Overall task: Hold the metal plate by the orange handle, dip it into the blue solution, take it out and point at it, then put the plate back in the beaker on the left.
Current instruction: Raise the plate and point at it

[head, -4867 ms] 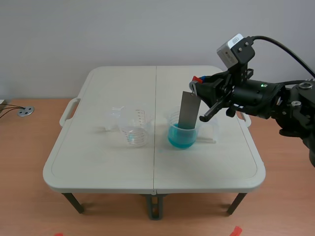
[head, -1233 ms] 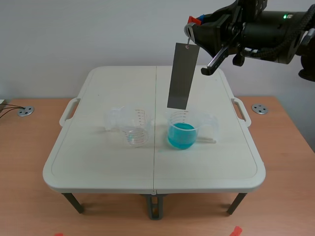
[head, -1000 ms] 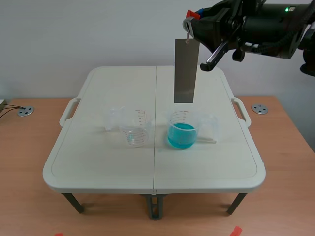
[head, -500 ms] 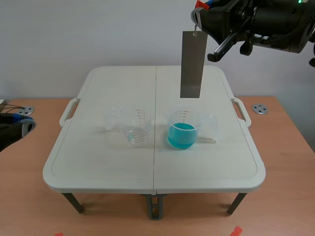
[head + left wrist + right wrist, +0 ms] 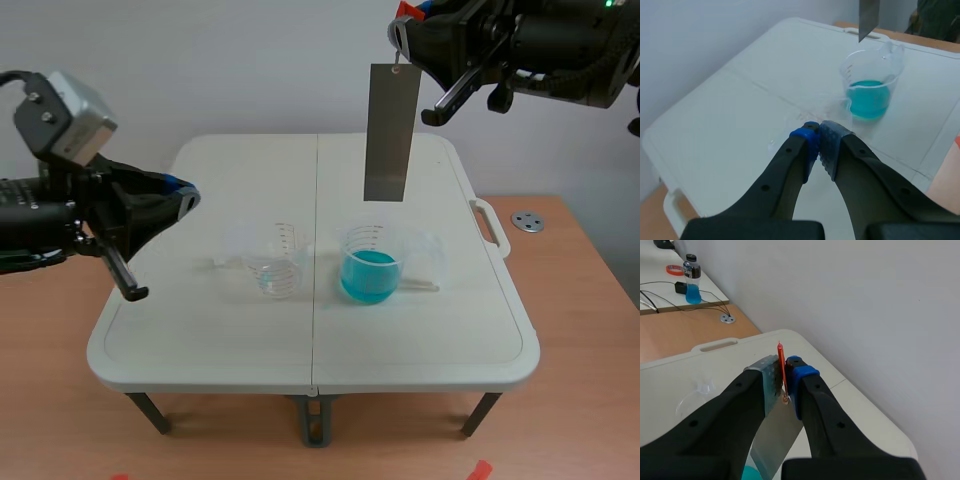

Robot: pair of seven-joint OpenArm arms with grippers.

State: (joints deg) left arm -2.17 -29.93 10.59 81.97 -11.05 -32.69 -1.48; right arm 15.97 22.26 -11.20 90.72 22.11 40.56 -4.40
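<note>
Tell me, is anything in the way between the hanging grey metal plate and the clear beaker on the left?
Nothing visible. The grey metal plate hangs above the beaker of blue solution; the clear left beaker stands beside that; the left gripper is farther left, not between them.

Both arms were built of matte black housings with rounded joints. The left arm (image 5: 45, 220), seen at 9 o'clock in the scene view, was topped by a pale grey, box-shaped camera (image 5: 62, 112) marked with small dark round spots, and a black cable (image 5: 12, 76) was attached behind it. On the right arm (image 5: 560, 40), at 1 o'clock, a small green light (image 5: 607, 3) was lit. Each gripper was formed of two thick black fingers (image 5: 790, 170). The left gripper (image 5: 818, 132) was tipped with one blue pad (image 5: 805, 134) and one grey-green dotted pad (image 5: 832, 140), and the same pairing was carried by the right gripper (image 5: 785, 375).
</note>
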